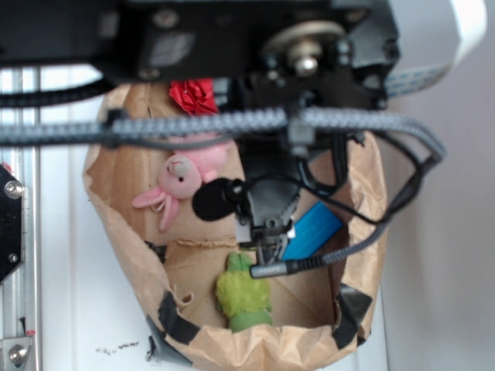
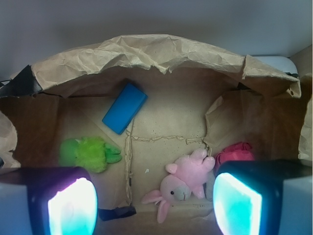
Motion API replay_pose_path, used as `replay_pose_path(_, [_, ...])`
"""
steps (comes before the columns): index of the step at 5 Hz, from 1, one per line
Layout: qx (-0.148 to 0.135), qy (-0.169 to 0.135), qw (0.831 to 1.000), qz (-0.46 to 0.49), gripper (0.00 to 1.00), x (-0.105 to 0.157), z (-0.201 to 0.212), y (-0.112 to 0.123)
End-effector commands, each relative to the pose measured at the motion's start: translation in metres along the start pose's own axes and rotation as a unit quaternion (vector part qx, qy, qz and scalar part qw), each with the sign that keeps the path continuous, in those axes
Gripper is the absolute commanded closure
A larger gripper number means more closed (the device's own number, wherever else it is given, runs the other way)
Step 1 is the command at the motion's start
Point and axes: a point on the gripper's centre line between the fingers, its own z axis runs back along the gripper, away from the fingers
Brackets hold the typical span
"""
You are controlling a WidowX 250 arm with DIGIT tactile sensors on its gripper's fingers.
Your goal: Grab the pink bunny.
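The pink bunny [image 2: 183, 181] lies on the floor of a brown paper-lined box [image 2: 146, 54], its ears pointing toward the camera; in the exterior view the pink bunny [image 1: 182, 179] rests at the box's left side. My gripper [image 2: 154, 203] is open, hovering above the box floor. Its two glowing pads stand wide apart, and the bunny sits just inside the right pad [image 2: 237, 205]. Nothing is held between them. In the exterior view the gripper [image 1: 267, 246] hangs over the box middle, right of the bunny.
A lime-green plush [image 2: 88, 152] lies at the left, a blue block [image 2: 124, 107] farther back, a red wad [image 2: 234, 152] right beside the bunny. The crumpled paper walls [image 1: 363, 185] rise around the floor. A black tape piece [image 2: 117, 212] lies near the front.
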Motion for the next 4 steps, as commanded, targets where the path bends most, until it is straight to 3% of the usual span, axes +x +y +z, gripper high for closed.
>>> replay_pose_path(1, [0.000,0.000,1.000,0.000,0.00,0.000,0.000,0.000])
replay_pose_path(3, [0.007,-0.024,0.996,0.088,0.00,0.006,-0.044,0.027])
replay_pose_path(4, [0.068,0.013,0.988,0.140,0.00,0.005,-0.066,0.038])
